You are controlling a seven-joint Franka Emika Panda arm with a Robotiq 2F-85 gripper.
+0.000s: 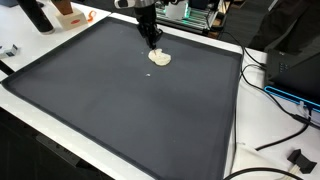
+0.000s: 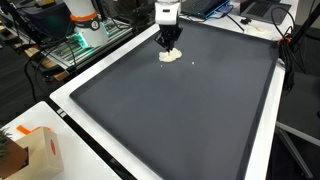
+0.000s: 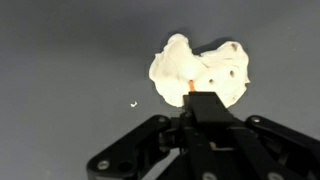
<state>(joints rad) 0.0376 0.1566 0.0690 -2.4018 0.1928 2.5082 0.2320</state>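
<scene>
Fingers [image 3: 198, 104] — black, nearly closed — hold a thin stick, its tip touching a lumpy cream blob [image 3: 200, 68] on matte grey mat [image 3: 60, 60].

No legible lettering, brand, number or sign in any view. Nothing printed on the black mat [image 1: 120, 110], on the pale cream piece [image 3: 205, 65] or on the gripper [image 3: 192, 95]. Orange-and-white box [image 2: 38, 150] at the table's edge in an exterior view, any markings too small and blurred to read.
</scene>
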